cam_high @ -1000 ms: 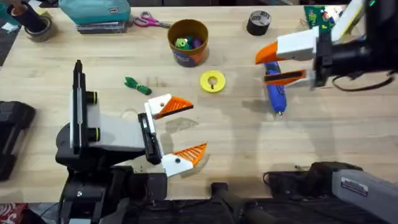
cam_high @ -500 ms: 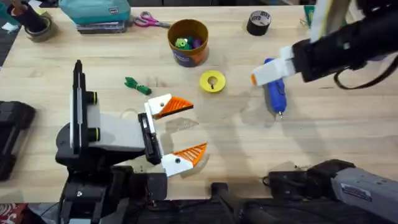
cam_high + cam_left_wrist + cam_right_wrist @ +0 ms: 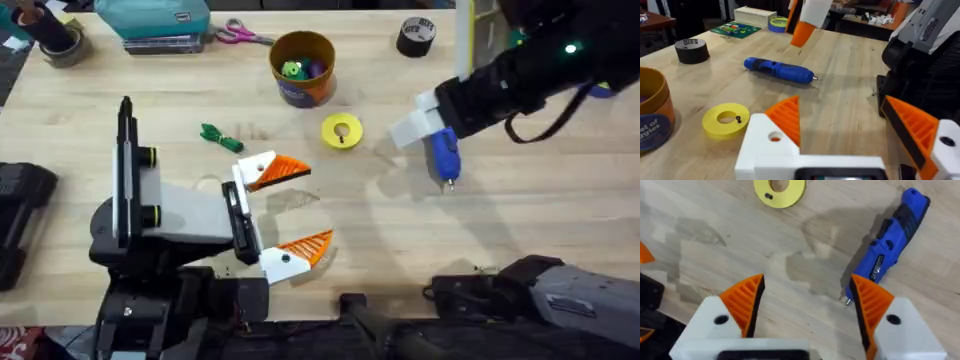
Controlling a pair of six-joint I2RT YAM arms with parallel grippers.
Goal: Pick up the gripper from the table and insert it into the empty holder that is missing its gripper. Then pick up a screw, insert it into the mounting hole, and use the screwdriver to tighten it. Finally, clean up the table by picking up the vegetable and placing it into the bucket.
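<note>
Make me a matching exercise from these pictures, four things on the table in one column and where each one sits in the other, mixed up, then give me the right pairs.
Things
1. screwdriver
2. vegetable
3. yellow disc
4. black tape roll

Places
A. far edge of the table, beyond the screwdriver
B. just below the bucket in the overhead view
C. lying flat beside the right gripper
D. between the left arm and the bucket

Pairs: 1-C, 2-D, 3-B, 4-A

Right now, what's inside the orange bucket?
The bucket holds a lime-green toy and something purple. Its wall covers whatever lies deeper.
</note>
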